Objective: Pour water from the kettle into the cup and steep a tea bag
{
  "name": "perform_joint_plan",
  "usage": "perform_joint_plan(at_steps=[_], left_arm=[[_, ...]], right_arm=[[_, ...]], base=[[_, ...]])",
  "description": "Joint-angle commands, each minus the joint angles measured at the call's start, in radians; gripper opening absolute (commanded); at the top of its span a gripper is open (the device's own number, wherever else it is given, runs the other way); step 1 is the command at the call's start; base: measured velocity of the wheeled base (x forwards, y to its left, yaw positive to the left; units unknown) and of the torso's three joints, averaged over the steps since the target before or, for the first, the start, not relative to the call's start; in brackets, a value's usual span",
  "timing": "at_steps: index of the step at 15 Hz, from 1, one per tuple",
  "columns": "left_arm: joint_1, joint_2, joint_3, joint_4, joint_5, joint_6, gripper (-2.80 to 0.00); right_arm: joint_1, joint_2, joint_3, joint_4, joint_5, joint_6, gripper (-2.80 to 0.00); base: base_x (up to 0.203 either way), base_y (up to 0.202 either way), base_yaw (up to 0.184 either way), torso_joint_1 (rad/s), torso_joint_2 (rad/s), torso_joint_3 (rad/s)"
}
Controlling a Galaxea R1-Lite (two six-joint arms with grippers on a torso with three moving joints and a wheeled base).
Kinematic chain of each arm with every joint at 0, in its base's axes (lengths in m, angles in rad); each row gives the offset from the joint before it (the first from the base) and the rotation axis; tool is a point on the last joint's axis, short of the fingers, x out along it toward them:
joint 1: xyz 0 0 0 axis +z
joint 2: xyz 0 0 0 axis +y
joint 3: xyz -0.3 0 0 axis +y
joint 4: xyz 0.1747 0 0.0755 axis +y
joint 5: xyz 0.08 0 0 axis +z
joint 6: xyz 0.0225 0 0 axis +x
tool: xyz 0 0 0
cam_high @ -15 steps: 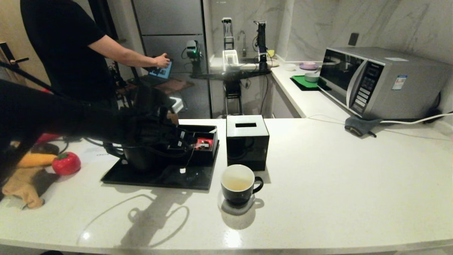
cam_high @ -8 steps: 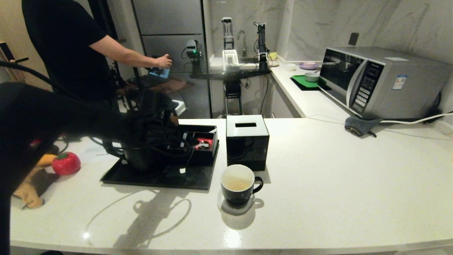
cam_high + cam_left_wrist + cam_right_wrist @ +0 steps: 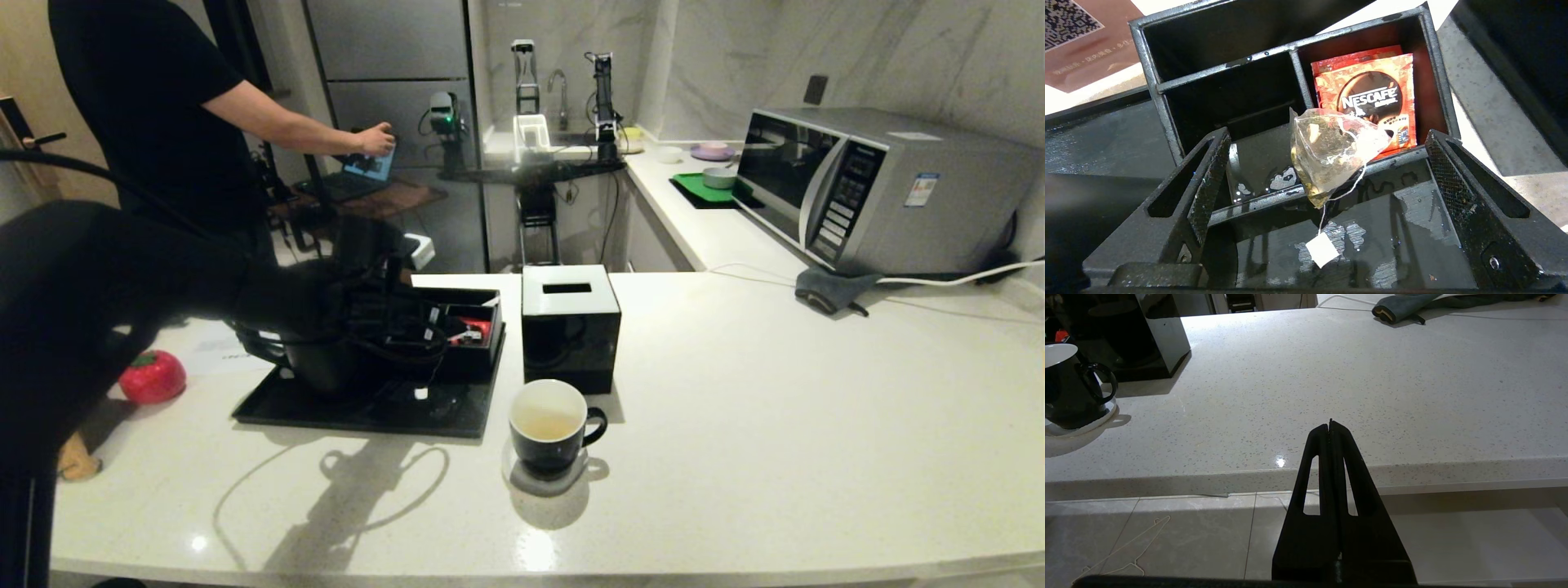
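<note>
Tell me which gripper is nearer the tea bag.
Left. The left gripper is open with the tea bag between its fingers; the right gripper is shut, off the counter's near edge.

Countable items: one kettle, one cup, one tea bag, two red packets, one tissue box, one microwave.

On your white counter a black tray carries a divided black box with a red Nescafe packet in one compartment, and a black tissue box stands just beside the tray. To your left lies a red tomato-like toy; toward the back right a silver microwave sits with a grey cloth in front of it. Beyond the counter you see a person in a black shirt reaching toward a laptop.
</note>
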State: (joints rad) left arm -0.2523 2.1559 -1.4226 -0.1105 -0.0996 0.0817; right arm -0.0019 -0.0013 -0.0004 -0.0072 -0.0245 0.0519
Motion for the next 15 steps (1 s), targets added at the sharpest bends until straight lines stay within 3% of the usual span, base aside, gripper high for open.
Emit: perform_joint_plan(at_steps=[1,15], left_arm=[[-0.001,0.012,-0.003,-0.002,0.0,0.001,0.0],[-0.004,0.047,-0.039,-0.014,0.001,0.001,0.0]], right_arm=[[-0.001,0.001,0.0,0.0,-0.002,0.0,-2.8],[0.0,0.001,-0.001,0.0,-0.001,0.0,-2.8]], base=[[0.0,0.0,0.0,0.0,0.0,0.0],[0.0,0.0,0.0,0.0,0.0,0.0]])
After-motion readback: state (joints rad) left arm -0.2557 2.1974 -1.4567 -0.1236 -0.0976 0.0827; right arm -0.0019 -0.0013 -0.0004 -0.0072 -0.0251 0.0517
